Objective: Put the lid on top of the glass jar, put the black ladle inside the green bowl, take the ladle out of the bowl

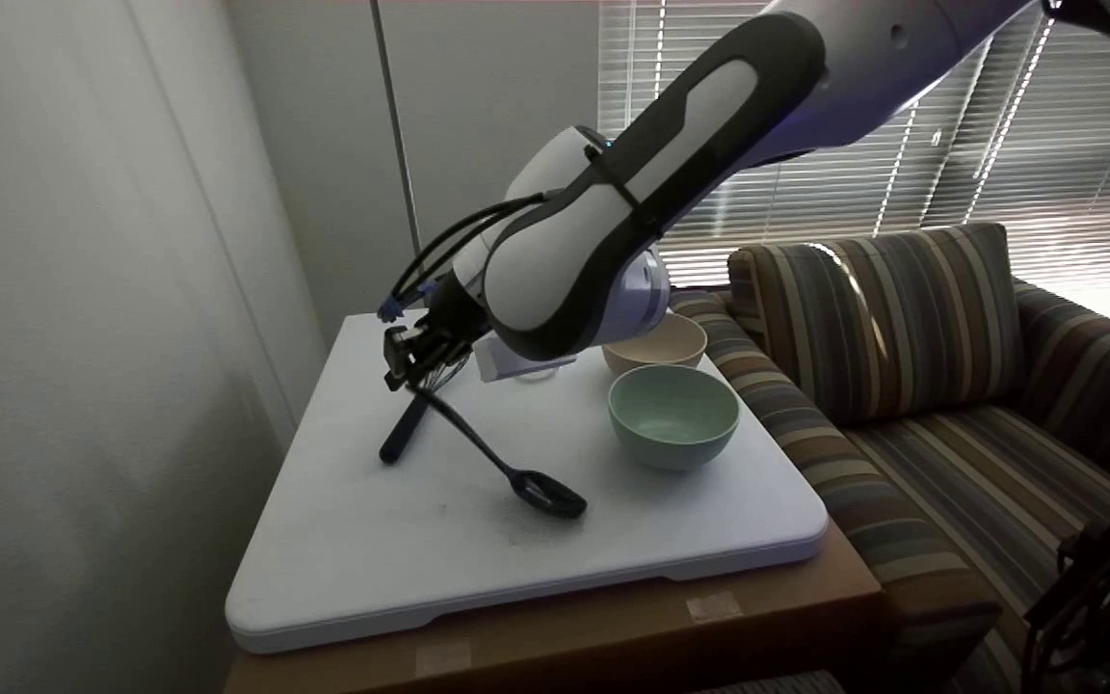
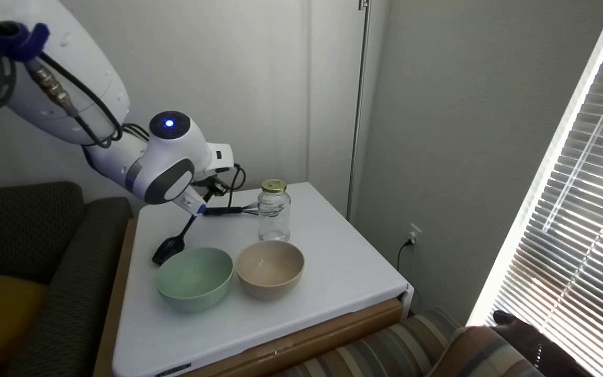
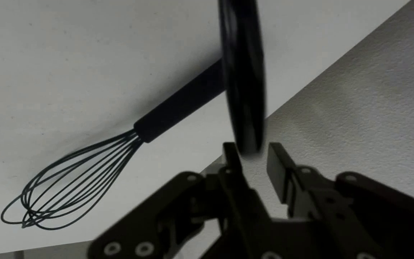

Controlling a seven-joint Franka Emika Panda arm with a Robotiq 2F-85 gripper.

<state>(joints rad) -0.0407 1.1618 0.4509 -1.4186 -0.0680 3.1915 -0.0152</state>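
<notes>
The black ladle (image 1: 547, 493) slants down from my gripper (image 1: 408, 371), its scoop low at the tabletop, outside the green bowl (image 1: 673, 451). In the wrist view the ladle's handle (image 3: 244, 82) ends between the tips of my gripper (image 3: 253, 150). Those jaws stand apart, with a visible gap between handle and right finger (image 3: 277, 169), so the grip is open. The green bowl shows in both exterior views. A yellowish lid (image 2: 274, 185) sits on the upright glass jar (image 2: 274, 220); in the opposite exterior view the arm hides most of the jar.
A cream bowl (image 2: 270, 280) stands beside the green one, in front of the jar. On the white table (image 1: 372, 569), under the gripper, lies a black whisk (image 3: 178, 102). Walls border the table, and a striped couch (image 1: 863, 337) adjoins it.
</notes>
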